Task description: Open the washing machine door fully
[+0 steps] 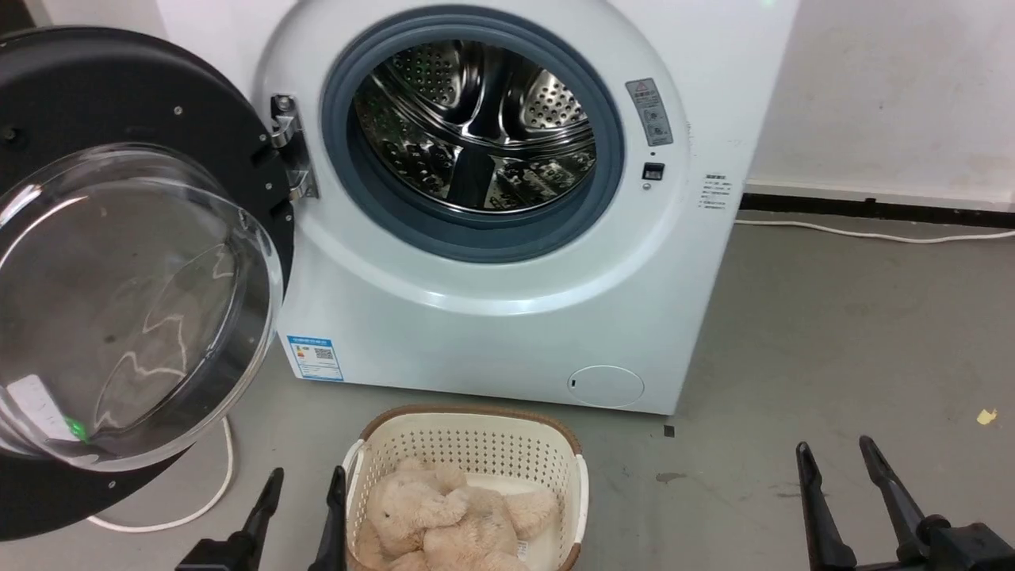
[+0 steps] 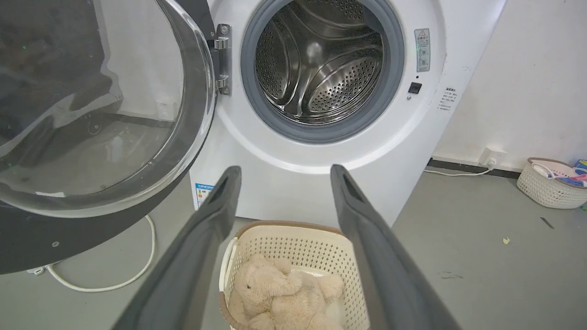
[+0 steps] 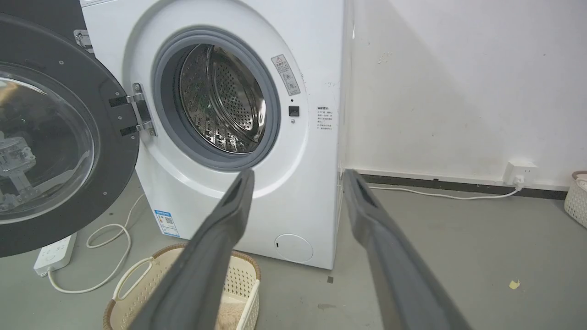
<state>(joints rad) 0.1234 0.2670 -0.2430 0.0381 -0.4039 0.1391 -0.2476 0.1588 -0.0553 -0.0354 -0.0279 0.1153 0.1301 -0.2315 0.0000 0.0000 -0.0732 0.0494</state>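
The left end effector has its two dark fingers spread apart, with nothing between them and touching nothing. It hangs low, just left of a white perforated basket on the grey floor, with one finger close by the basket's left rim. The right end effector is likewise spread wide and empty, over bare floor well to the right of the basket. In the basket lies a beige plush toy. Behind the basket stands the washing machine, white, its perforated steel drum exposed inside the grey rubber ring. The washing machine door is swung out on its metal hinge to the left side of the head view. Its black screw-dotted inner face and bulging clear glass bowl are turned toward the camera, apart from both end effectors. A blue label sits at the lower left corner of the machine's front
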